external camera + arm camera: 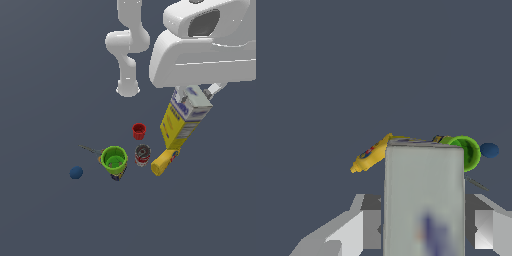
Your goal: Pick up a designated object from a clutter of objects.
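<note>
The carton, yellow below and white with blue lettering above, stands tall at the exterior view's right. My gripper is at its top, with a finger on each side, shut on it. In the wrist view the carton's grey-white top fills the space between my fingers. I cannot tell whether its base touches the ground. The yellow mustard bottle lies right by the carton's lower end.
The clutter lies to the exterior view's left of the carton: a metal can, a red cup, a green cup, a thin utensil and a blue ball. The robot base stands behind.
</note>
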Action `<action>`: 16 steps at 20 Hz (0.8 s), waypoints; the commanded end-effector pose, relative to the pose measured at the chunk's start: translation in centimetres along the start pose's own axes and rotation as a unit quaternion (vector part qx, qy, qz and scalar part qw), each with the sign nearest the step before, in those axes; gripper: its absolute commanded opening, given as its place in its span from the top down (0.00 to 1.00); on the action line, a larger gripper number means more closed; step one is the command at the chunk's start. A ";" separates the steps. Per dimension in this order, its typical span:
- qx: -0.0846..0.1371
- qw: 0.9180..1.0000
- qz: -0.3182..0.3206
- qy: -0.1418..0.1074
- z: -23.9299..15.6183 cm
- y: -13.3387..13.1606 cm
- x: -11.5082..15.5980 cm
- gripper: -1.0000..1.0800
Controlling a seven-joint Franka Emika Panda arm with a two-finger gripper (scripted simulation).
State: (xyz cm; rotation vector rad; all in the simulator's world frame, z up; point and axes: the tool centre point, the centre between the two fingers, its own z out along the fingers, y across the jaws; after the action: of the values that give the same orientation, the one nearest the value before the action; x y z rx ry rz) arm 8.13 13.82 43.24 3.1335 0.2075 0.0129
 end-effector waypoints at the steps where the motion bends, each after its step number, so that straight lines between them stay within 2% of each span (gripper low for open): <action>1: 0.000 1.000 0.000 -0.002 -2.1 -1.0 -0.4 1.00; 8: 0.001 1.000 0.000 -0.003 -5.9 -2.8 -1.0 1.00; 16: 0.001 1.000 0.000 -0.004 -7.4 -3.6 -1.1 1.00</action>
State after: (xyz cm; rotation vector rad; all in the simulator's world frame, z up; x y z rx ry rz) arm 6.55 17.13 50.49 3.1349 0.2068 0.0010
